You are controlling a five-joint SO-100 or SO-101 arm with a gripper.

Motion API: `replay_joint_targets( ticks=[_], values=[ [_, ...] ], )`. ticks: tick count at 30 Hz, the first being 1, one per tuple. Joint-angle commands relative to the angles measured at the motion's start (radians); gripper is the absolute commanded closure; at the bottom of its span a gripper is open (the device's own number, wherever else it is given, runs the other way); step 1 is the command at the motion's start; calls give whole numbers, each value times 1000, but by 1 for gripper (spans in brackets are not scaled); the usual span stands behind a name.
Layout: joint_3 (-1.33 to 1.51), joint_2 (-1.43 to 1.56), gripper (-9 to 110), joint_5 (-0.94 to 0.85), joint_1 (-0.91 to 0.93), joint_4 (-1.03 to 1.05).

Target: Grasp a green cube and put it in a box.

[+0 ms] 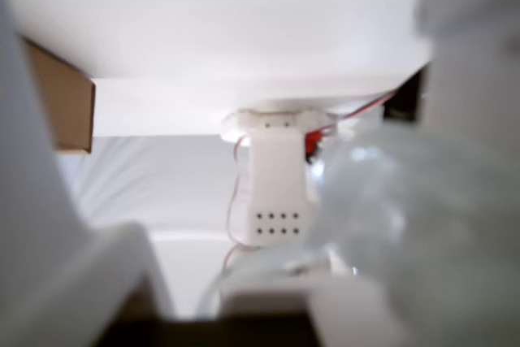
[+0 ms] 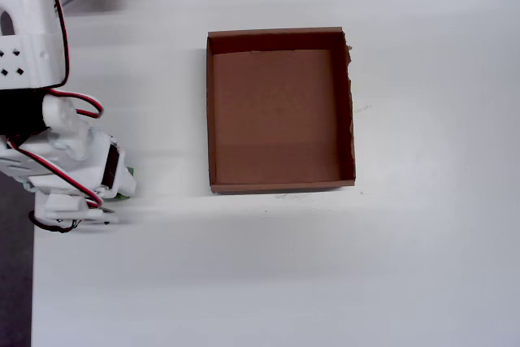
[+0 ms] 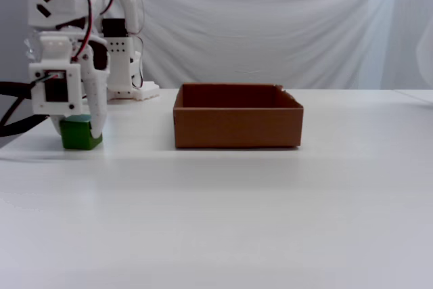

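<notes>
In the fixed view the green cube point(image 3: 80, 135) rests on the white table at the far left, well left of the box point(image 3: 237, 126). My white gripper point(image 3: 84, 130) stands straight down over the cube, and one finger point(image 3: 98, 118) lies along its right side. The other finger is hidden. From overhead the gripper point(image 2: 107, 188) covers the cube, so only a green sliver point(image 2: 127, 175) shows at its right edge. The box point(image 2: 280, 180), a shallow brown cardboard tray, lies empty to the right. The blurred wrist view shows a corner of the box point(image 1: 63, 103) but not the cube.
The arm's base point(image 3: 122, 65) stands behind the gripper at the back left, also seen in the wrist view point(image 1: 275, 193). A white cloth backdrop point(image 3: 270, 32) hangs behind the table. The table's left edge point(image 2: 31, 282) runs close beside the gripper.
</notes>
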Motion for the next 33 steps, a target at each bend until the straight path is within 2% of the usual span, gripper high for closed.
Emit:
replay_joint_targets(
  ticks=[1, 8, 20, 33],
  values=[
    [-44, 11, 87, 2, -14, 0],
    [-46, 26, 90, 11, -14, 8],
    [-227, 153, 90, 103, -66, 256],
    [-448, 215, 91, 391, -408, 535]
  ],
)
